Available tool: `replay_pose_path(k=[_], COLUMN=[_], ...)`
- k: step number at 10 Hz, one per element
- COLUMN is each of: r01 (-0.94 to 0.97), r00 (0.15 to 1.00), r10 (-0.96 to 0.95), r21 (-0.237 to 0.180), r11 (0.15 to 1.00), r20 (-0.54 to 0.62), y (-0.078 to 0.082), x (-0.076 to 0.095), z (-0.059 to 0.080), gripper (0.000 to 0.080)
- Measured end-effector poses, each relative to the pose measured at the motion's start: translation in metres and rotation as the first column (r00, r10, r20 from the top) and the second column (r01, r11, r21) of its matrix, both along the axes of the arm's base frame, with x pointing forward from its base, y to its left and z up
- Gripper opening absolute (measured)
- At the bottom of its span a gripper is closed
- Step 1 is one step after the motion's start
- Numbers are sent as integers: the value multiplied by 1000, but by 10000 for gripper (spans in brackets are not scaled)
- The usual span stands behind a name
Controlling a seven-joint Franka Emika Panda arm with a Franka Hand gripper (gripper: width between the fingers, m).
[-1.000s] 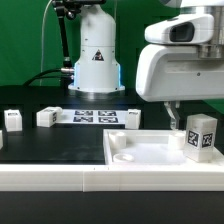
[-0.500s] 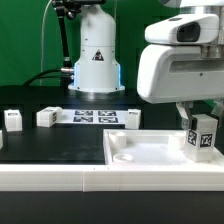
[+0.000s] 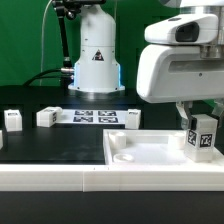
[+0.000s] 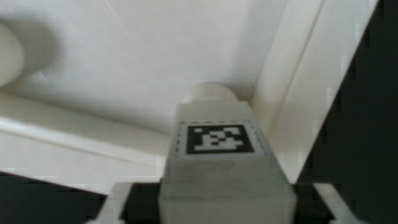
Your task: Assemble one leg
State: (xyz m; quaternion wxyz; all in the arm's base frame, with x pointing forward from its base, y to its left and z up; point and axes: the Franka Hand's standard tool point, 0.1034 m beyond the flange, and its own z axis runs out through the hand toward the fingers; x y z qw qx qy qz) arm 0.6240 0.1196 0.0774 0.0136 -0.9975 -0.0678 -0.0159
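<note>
The leg (image 3: 203, 136) is held upright, long axis vertical, clamped in the gripper (image 3: 200, 130) at the exterior frame's right middle. Its lower end is seen close by the raised rim of the white panel (image 3: 140, 152); contact cannot be told. Open black counter (image 3: 50, 145) is seen at lower left.

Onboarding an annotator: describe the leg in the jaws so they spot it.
Find the large flat white square panel with a raised rim. At its near corner on the exterior view's right is the leg, a small stubby white block with black-and-white marker tags. Unlike the similar blocks on the black table, it is gripped between the jaws.
</note>
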Motion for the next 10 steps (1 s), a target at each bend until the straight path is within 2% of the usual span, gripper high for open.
replay_pose_path(k=[2,5,7,10], r01=[203,536,741,906], r00=[979,844,671,423], r10=[-203,-536,-741,-905], r21=[9,15,14,9], r11=[979,844,671,423], r20=[-8,-25,-40,-49], y=[0,1,2,3], x=[0,-1,-2,-2], z=[0,-1,-1,-1], gripper=[291,292,292,292])
